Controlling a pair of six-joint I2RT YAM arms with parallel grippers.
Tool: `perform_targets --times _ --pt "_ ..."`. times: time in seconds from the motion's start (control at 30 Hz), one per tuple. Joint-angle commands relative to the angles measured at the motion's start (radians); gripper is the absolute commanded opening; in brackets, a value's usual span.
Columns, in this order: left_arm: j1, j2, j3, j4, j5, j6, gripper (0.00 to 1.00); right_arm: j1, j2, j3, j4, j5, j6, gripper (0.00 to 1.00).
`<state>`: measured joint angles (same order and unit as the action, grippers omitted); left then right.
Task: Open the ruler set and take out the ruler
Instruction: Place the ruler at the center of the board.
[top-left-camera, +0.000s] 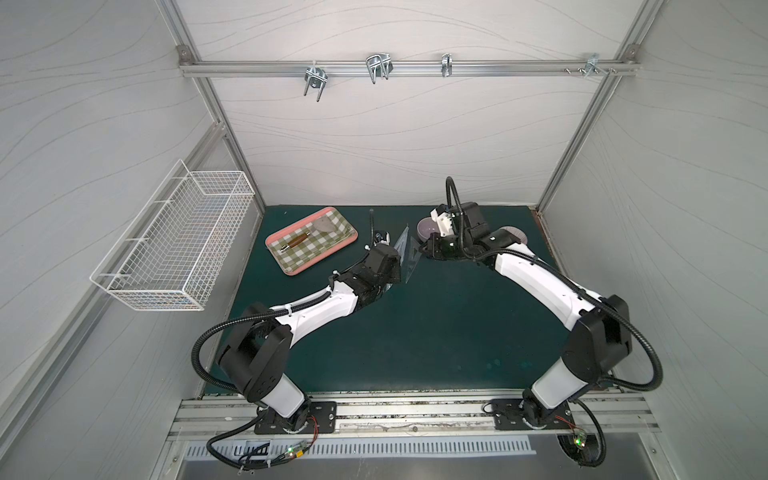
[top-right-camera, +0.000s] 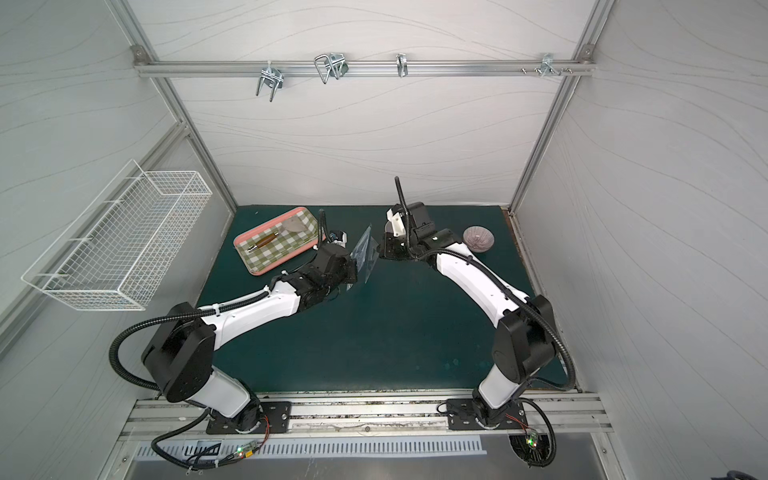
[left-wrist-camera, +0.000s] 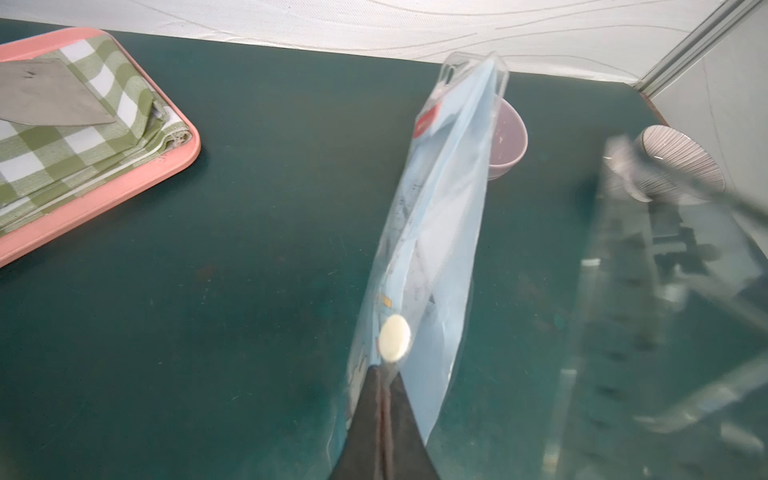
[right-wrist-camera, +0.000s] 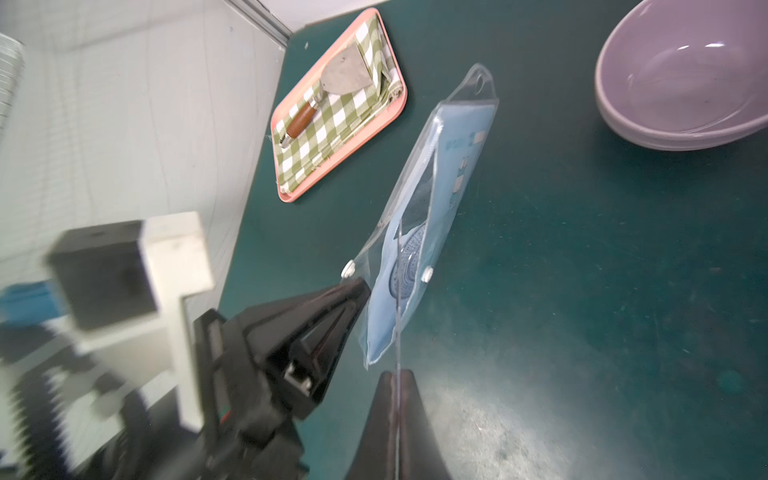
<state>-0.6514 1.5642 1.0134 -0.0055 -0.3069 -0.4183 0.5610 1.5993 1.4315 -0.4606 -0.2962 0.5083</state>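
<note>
Ruler set: mouth unsnapped, flap pinched by left gripper; right gripper clamps clear ruler, seemingly out. Step: extraction. Next: lay ruler mid-counter.

Ruler set light blue; tray pink; cloth green-white checked; bowl lilac.

Work surface: flat table, dark green mat, scuffed pale in patches. Lying directly on it, all toward back edge: pink-rimmed tray, back left, set askew to table edges; plain lilac bowl, back centre; striped bowl, back right, near lilac bowl, apart from it.
</note>
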Motion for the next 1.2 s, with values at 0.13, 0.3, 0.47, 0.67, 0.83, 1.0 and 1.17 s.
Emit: perform_targets --times 0.13,0.3,0.47,0.67,0.83,1.0,1.17 --pt "0.038 -0.078 -0.007 -0.025 -0.021 0.028 0.0 -0.122 -0.096 -0.122 0.015 -0.193 -0.001 0.02" --pt "0.05 -0.129 -0.012 -0.077 -0.03 0.059 0.0 -0.207 -0.068 -0.228 0.107 -0.366 -0.007 0.02" --pt "0.051 -0.156 -0.01 -0.105 -0.031 0.078 0.0 -0.232 0.04 -0.211 0.054 -0.466 -0.115 0.03" --pt "0.052 -0.162 -0.01 -0.113 -0.026 0.084 0.0 -0.242 0.165 -0.203 0.019 -0.506 -0.194 0.03" --pt "0.052 -0.162 -0.015 -0.113 -0.025 0.087 0.0 -0.242 0.222 -0.209 0.013 -0.473 -0.223 0.03" --pt "0.052 -0.158 -0.019 -0.108 -0.021 0.084 0.0 -0.242 0.266 -0.211 0.011 -0.419 -0.237 0.03" --pt "0.052 -0.156 -0.026 -0.103 -0.019 0.081 0.0 -0.242 0.304 -0.213 0.014 -0.372 -0.245 0.03"
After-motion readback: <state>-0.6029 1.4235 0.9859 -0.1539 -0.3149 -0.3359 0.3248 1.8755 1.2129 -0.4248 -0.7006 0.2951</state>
